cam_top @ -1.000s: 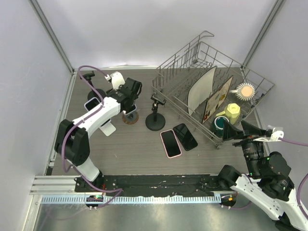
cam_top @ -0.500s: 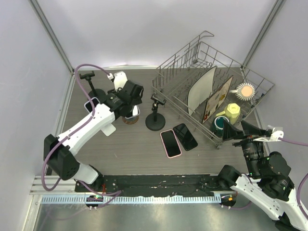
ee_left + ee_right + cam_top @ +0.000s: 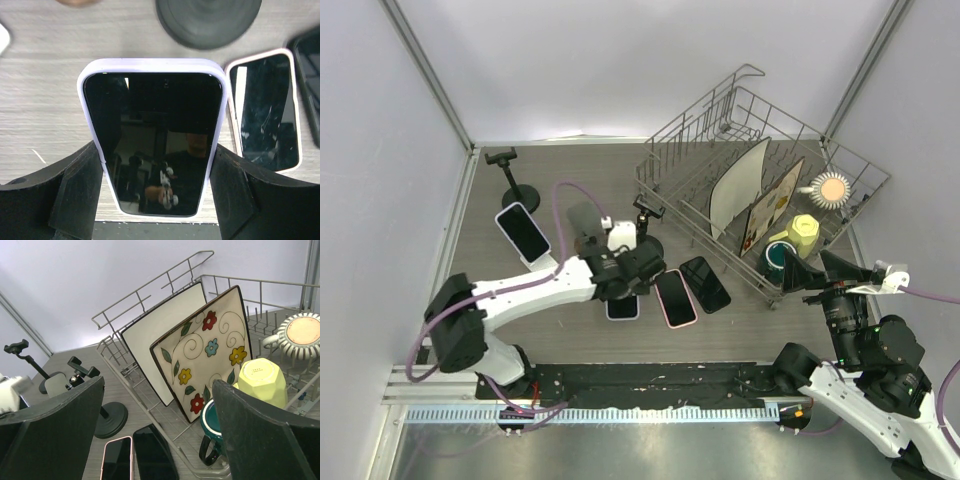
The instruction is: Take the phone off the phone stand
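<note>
Grey tabletop (image 3: pixel 740 340), phone (image 3: pixel 155 125) — clasped between left end effector (image 3: pixel 156 155) fingers (image 3: pixel 80 190)

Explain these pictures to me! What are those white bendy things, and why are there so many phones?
Those are two robot arms with pincher hands called grippers. One picture looks down from above. The other two come from small cameras on each arm's wrist. The left gripper is squeezing a purple-cased phone by its sides, low over the table. Beside it, a pink-cased phone and a black phone lie flat. An empty phone stand is nearby. The right gripper is open and holds nothing. It faces a wire dish rack with plates and mugs.
</note>
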Controlling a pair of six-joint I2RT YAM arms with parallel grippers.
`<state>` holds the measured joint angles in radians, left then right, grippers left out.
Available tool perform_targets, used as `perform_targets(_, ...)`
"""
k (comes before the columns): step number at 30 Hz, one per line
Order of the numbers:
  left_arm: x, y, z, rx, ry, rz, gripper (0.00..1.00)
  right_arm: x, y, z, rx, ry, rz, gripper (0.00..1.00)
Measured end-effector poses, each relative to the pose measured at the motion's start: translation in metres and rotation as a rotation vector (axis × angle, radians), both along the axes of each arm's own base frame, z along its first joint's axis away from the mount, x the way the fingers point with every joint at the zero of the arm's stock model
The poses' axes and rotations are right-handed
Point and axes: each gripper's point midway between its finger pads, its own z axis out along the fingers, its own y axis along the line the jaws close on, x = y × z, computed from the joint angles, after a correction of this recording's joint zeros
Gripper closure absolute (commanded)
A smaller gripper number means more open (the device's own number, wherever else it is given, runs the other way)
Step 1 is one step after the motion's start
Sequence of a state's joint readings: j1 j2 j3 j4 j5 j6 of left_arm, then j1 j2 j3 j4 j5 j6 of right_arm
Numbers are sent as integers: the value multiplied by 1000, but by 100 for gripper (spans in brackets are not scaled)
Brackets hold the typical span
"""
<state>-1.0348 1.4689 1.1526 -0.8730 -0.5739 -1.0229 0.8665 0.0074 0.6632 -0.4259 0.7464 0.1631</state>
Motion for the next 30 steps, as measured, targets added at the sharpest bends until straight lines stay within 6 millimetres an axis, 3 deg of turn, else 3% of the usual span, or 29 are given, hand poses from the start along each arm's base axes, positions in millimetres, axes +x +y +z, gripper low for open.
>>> perform_targets(4, -18, -18, -39, 28, 95, -18, 69, 0, 0, 0, 0, 0, 0, 6)
perform_targets(8, -24, -28, -65, 39, 151, -7, 66, 0, 0, 0, -1, 0, 0, 6)
perform_targets(15, -22, -41, -75, -34, 157, 50, 56, 0, -1, 0, 0, 1, -4, 6)
perform_targets(20, -27, -37, -91, -22, 182, 86, 49, 0, -1, 0, 1, 1, -7, 6)
perform_targets(30, -30, -39, -101, -15, 202, 94, 26, 0, -1, 0, 0, 1, -8, 6)
